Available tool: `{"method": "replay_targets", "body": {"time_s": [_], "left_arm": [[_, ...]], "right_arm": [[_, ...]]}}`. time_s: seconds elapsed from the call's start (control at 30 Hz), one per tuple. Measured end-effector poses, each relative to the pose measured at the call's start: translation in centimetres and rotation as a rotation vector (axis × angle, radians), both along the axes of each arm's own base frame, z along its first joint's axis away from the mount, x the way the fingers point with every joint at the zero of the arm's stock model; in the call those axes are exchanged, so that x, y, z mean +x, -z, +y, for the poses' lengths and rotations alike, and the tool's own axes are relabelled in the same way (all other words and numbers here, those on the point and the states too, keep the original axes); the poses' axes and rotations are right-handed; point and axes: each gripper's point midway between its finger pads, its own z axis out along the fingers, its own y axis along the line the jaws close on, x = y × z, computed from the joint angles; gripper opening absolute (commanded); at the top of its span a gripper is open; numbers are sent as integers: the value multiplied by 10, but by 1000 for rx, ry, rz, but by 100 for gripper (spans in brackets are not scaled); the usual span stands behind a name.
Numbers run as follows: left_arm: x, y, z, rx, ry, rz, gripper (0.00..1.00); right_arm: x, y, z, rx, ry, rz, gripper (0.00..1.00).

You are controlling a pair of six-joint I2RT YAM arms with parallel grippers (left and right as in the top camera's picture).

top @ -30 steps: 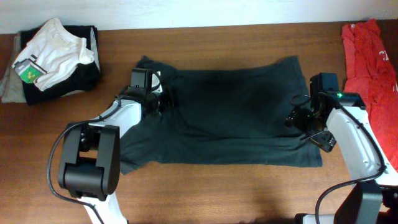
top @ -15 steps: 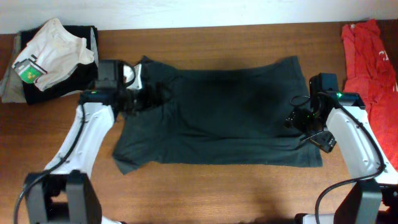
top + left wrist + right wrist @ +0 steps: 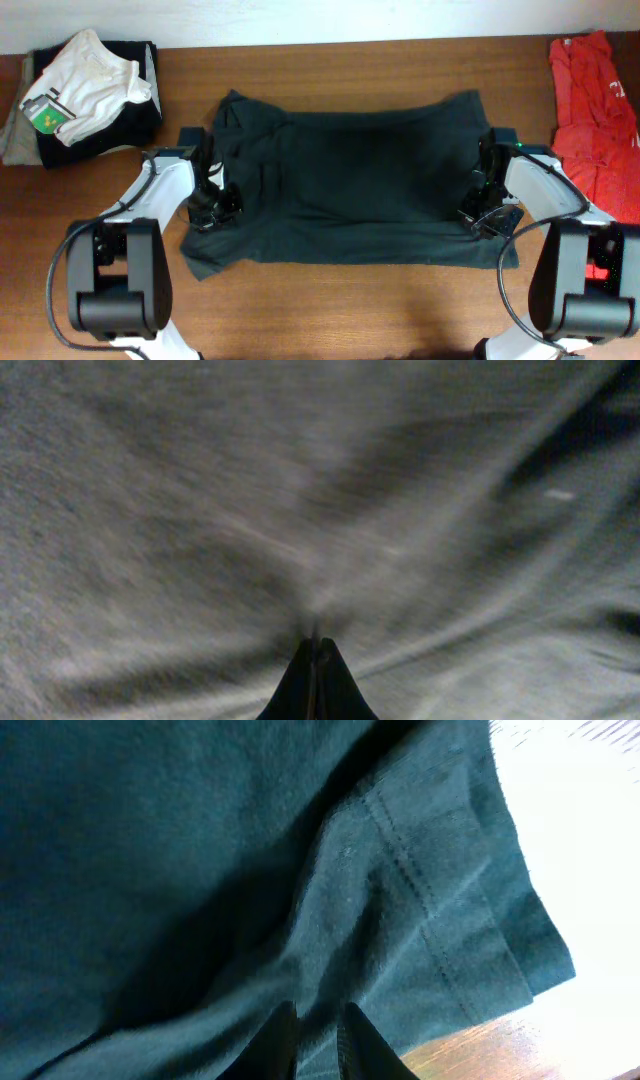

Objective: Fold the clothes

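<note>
A black T-shirt (image 3: 360,180) lies spread flat across the middle of the table, no lettering showing. My left gripper (image 3: 213,207) rests on its left side near the sleeve. In the left wrist view that gripper (image 3: 315,648) is shut, and creases of the cloth (image 3: 300,510) run into its tip. My right gripper (image 3: 478,215) is at the shirt's right hem. In the right wrist view this gripper (image 3: 318,1025) has its nearly closed fingers still apart over the fabric, beside the stitched hem. A red T-shirt (image 3: 595,100) lies crumpled at the far right.
A pile of garments (image 3: 85,90), white on top of black, sits at the back left corner. Bare wooden table (image 3: 350,310) runs along the front edge and behind the shirt. The right arm's base stands close to the red T-shirt.
The left gripper moved from the collar area down to the shirt's left side and shut. The right gripper shifted onto the right hem and is still closing over the fabric.
</note>
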Motion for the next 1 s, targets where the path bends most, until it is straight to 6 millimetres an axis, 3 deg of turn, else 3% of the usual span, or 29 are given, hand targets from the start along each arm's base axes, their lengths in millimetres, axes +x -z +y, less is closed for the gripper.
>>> {"method": "replay_targets", "body": {"time_s": [0.27, 0.37, 0.47, 0.63, 0.73, 0.83, 0.87, 0.9, 0.93, 0.97, 1.0], "left_arm": [[-5, 10, 35, 31, -94, 37, 1], [-9, 12, 40, 12, -142, 43, 1], [-24, 12, 51, -20, -236, 88, 1], [-53, 12, 75, -46, -423, 210, 1], [-64, 9, 90, -18, -488, 220, 1], [-65, -12, 116, 90, -548, 140, 1], [-62, -25, 125, 136, -566, 82, 7], [-58, -41, 131, 168, -580, 15, 19], [-55, -56, 137, 195, -595, -52, 36], [-52, -68, 140, 209, -602, -109, 57], [-47, -84, 144, 223, -611, -183, 81]], "right_arm": [[-6, 22, 8, 44, 6, -15, 22], [-6, 23, 10, 48, 7, -41, 4], [-8, 22, 13, 64, 43, -34, 4], [-38, 22, 22, 89, 126, 74, 4], [-57, 11, 25, 88, 153, 106, 4], [-61, -27, 18, 35, 185, -1, 4], [-60, -44, 15, 18, 191, -67, 16], [-60, -55, 13, 7, 195, -119, 41], [-58, -70, 11, -4, 195, -195, 83], [-55, -82, 10, -11, 195, -262, 99], [-53, -95, 9, -16, 180, -331, 99]]}}
